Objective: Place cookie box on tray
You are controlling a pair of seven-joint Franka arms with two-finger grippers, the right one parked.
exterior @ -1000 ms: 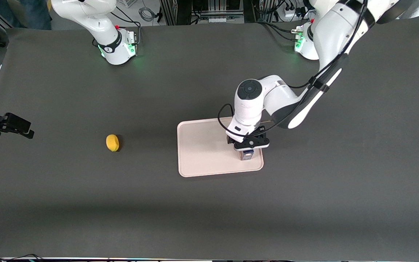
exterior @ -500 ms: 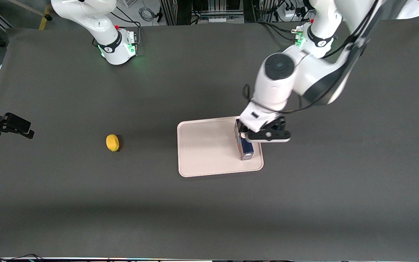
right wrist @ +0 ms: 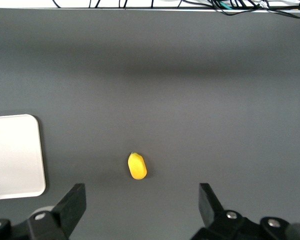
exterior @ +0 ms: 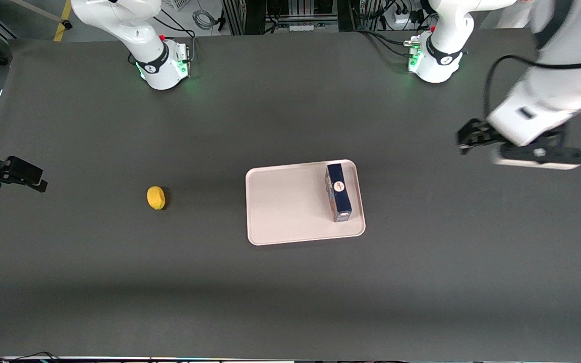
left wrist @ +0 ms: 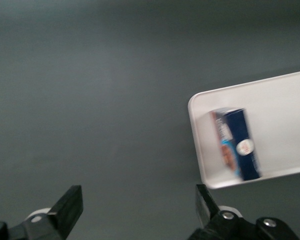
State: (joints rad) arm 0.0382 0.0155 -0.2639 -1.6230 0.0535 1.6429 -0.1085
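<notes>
The dark navy cookie box [exterior: 339, 191] stands on the pale pinkish tray [exterior: 285, 212], close to the tray's edge toward the working arm's end. The left wrist view shows the same cookie box [left wrist: 237, 144] on the tray [left wrist: 285, 105], with nothing touching it. My left gripper [exterior: 512, 148] hangs high over bare mat, well away from the tray toward the working arm's end of the table. In the wrist view the gripper [left wrist: 139, 205] is open, its two dark fingers wide apart with only mat between them.
A small yellow rounded lump [exterior: 156, 197] lies on the dark mat toward the parked arm's end, also seen as the yellow lump [right wrist: 137, 166] in the right wrist view. The two arm bases [exterior: 164, 65] stand at the mat's edge farthest from the front camera.
The gripper has let go of the cookie box, risen and swung away toward the working arm's end. The box stays standing on the tray.
</notes>
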